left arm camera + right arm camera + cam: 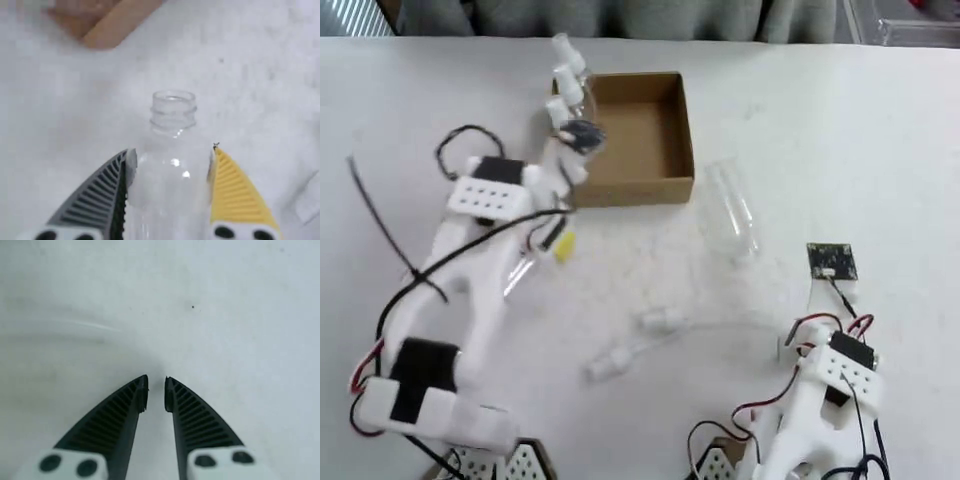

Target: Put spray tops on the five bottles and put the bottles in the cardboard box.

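My left gripper [172, 152] is shut on a clear bottle [172, 112] with an open threaded neck, held between the grey finger and the yellow one. In the high view this gripper [546, 246] hovers just in front of the cardboard box [675, 135], near its front left corner. Two white spray tops [660, 321] [610, 361] with thin tubes lie loose mid-table. Another clear bottle [731, 210] lies on its side to the right of the box. My right gripper [156, 381] points down at the bare white table, slightly open with nothing in it.
Bottles with white spray tops [566, 85] lean at the box's left wall. A corner of the box [110, 22] is just beyond the held bottle. The right arm [832, 385] sits at the front right, a small dark board [832, 262] ahead of it.
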